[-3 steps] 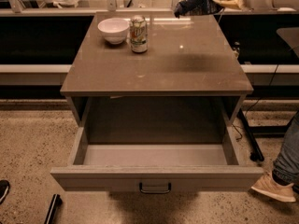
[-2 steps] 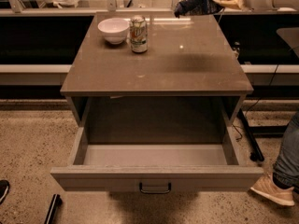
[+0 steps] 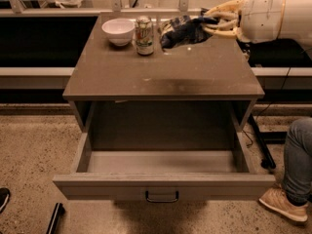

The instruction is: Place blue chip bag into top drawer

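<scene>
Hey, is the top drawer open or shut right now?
Open: the top drawer is pulled well out, its inside bare. The gripper, above the back right of the cabinet top, holds the blue chip bag.

The gripper (image 3: 210,24) holds the blue chip bag (image 3: 181,31) above the rear of the cabinet top (image 3: 161,74), right of the drink can (image 3: 144,35) and bowl (image 3: 118,31); the top drawer (image 3: 163,185) juts open in front.

one gripper (image 3: 207,23), at the top right over the back of the cabinet top, clamped on one chip bag (image 3: 181,30). one bowl (image 3: 118,31) and one can (image 3: 144,35) on one cabinet (image 3: 161,77). one drawer (image 3: 122,186), pulled out, with one handle (image 3: 162,197). one leg (image 3: 298,155) in jeans with one tan shoe (image 3: 282,204) at the right.
</scene>
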Robot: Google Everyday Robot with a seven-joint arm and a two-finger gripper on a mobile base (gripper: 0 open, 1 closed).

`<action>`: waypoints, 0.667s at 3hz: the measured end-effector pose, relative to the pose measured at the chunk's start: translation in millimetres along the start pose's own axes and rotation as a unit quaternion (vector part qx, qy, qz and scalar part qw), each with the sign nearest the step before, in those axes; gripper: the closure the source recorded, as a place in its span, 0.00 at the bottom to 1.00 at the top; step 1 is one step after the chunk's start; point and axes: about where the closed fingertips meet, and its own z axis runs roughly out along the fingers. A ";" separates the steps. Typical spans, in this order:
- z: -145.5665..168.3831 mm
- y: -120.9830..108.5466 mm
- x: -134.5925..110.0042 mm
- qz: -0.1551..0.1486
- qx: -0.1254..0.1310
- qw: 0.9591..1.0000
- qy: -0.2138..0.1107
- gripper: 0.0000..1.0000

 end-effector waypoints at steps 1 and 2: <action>-1.7 58.8 -33.5 0.007 -0.031 0.999 -0.040 1.00; -5.0 134.6 -46.6 0.030 -0.062 0.996 -0.049 1.00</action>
